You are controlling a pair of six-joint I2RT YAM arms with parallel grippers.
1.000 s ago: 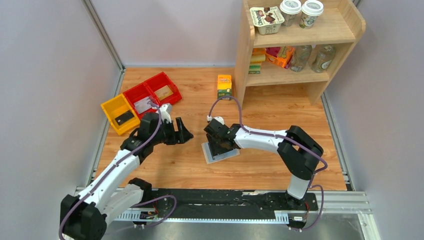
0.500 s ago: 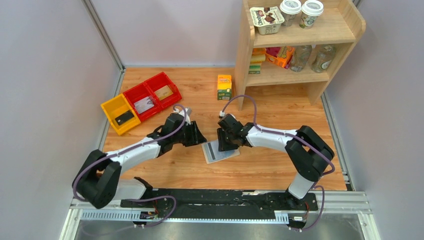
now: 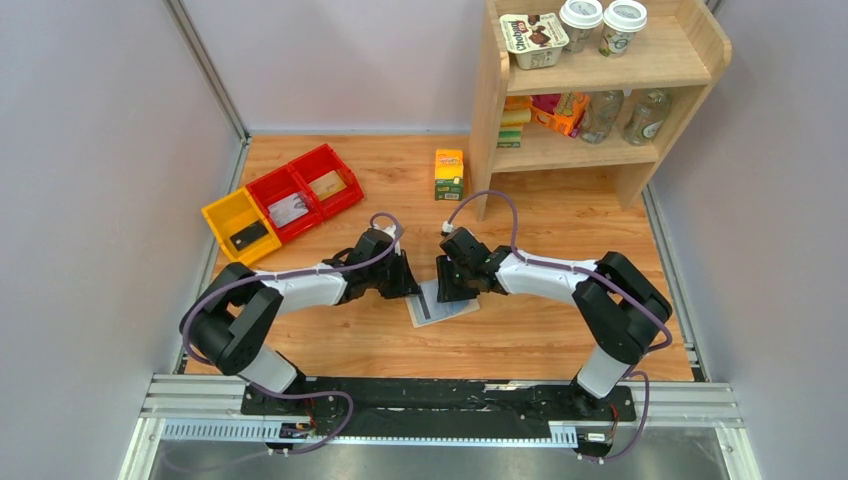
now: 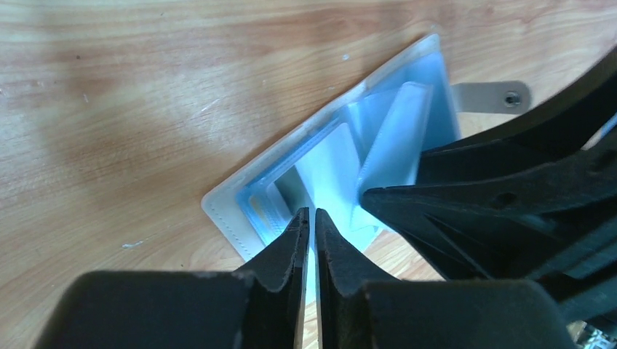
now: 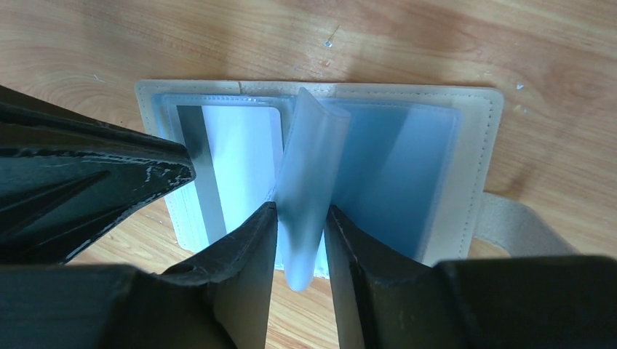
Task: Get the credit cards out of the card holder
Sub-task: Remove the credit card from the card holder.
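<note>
Since the card holder [image 3: 440,310] lies open mid-tabletop [image 3: 520,340], my right hand [image 5: 300,211] pinches its middle sleeve [image 5: 305,160] upright; left hand [image 4: 311,214], at 9 o'clock, nearly shut on the striped credit card [image 5: 240,160]. I'd slide it out flat, slowly.

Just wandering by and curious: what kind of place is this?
Probably a robot lab test booth, not a real home: two arms mounted on a metal rail, plain partition walls, and a small wooden shelf of staged groceries.

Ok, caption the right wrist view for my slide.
Right gripper pinching a translucent blue sleeve of the open card holder, striped credit card alongside.
</note>
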